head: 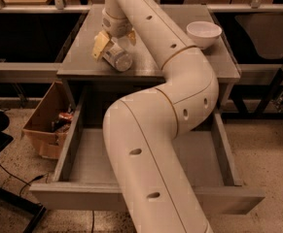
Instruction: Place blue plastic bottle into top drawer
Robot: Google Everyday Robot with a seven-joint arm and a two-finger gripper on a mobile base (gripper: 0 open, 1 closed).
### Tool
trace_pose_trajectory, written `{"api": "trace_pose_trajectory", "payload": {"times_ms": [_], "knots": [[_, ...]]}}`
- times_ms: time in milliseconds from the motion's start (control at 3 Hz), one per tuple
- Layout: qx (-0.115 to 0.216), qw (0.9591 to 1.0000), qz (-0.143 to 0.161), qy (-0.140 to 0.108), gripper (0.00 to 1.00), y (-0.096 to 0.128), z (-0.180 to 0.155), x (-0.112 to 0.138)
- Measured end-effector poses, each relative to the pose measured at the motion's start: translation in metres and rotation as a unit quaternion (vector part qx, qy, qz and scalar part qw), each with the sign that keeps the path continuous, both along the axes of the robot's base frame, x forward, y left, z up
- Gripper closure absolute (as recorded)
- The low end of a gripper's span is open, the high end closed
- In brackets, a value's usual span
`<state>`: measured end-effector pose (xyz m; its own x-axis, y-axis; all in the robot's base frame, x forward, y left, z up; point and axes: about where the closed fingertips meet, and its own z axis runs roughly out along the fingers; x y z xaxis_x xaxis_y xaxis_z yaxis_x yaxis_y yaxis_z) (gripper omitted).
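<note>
The blue plastic bottle (117, 58) lies on its side on the grey table top (194, 64), near the left front part. My gripper (115, 41) is lowered over the bottle's far end. Its yellowish fingers (100, 43) stand apart, one on each side of the bottle, so it is open around it. The bottle rests on the table. The top drawer (90, 154) is pulled out wide below the table's front edge, and the part of its floor that shows is bare. My arm crosses over the drawer's middle and hides much of it.
A white bowl (203, 33) stands at the table's back right. A cardboard box (46, 120) with items inside sits on the floor to the left of the drawer. Dark shelving runs along both sides, and a dark object lies on the floor at the far left.
</note>
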<state>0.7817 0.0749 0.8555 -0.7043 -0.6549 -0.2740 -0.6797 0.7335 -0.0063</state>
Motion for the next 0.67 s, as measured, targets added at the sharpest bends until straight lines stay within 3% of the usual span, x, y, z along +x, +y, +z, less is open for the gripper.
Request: {"api": "trace_pose_trajectory", "payload": {"times_ms": [333,667], "knots": [[0.012,0.9998,0.001,-0.017,0.47,0.0100,-0.0014,0.0103],[0.017,0.9996,0.002,-0.023,0.70,0.0142,-0.0040,0.0149]]}}
